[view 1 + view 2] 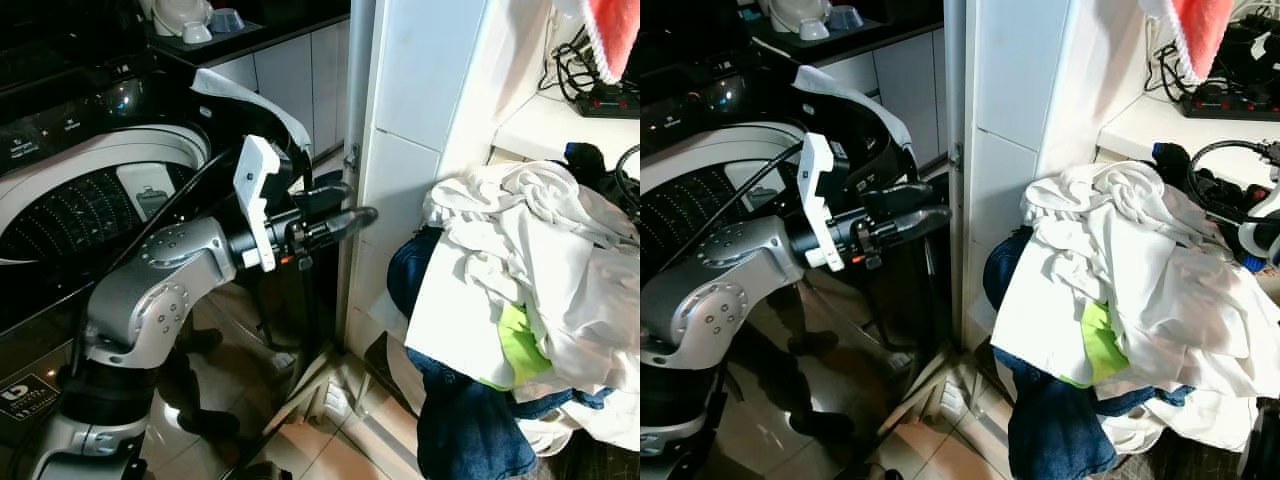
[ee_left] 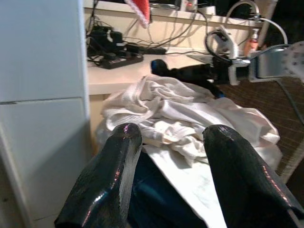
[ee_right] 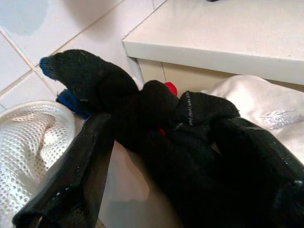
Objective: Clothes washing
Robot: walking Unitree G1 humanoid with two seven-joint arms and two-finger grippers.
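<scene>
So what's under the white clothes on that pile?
Under the white clothes a lime green garment and dark blue fabric peek out; whatever holds the pile is covered.

The left arm [image 1: 150, 300] was silver-grey cast metal with rounded joint housings, each ringed with small dark screws, and a black cable ran along its upper side. A white angular bracket [image 1: 256, 195] sat at the wrist, ahead of a black section with a small red mark, and the long fingers [image 2: 118, 175] were glossy black with blunt, rounded tips
</scene>
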